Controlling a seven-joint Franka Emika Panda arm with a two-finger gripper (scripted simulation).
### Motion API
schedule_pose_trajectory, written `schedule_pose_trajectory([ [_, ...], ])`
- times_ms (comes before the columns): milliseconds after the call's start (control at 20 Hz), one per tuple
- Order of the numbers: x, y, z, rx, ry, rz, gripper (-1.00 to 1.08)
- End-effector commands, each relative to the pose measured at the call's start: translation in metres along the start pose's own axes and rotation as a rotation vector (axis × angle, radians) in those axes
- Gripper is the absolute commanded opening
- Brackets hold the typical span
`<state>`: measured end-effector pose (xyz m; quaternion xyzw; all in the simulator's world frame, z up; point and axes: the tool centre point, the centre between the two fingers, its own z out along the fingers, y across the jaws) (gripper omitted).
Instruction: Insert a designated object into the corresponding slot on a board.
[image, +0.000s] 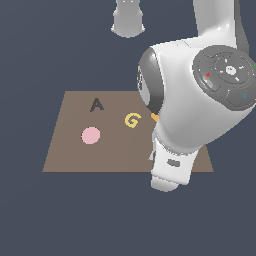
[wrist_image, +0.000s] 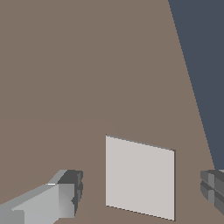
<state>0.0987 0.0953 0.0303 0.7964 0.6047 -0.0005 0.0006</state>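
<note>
The gripper (wrist_image: 140, 192) is held with fingers apart astride a pale square (wrist_image: 140, 176) lying flat on the brown board (wrist_image: 65, 87), ungrasped; whether seated or loose cannot be told.

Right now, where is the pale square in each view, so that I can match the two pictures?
Exterior view: only a pale sliver shows at the arm's edge, maybe the square; the arm hides the rest.
Wrist view: the square lies flat on the brown board, between the open gripper's fingers.
Shared landmark: the brown board, with dark floor beyond its edge.
</note>
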Motion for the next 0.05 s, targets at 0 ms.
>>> schedule_pose_trajectory([
  [0,0.0,0.0,0.0,0.0,0.0,0.0,1.0],
])
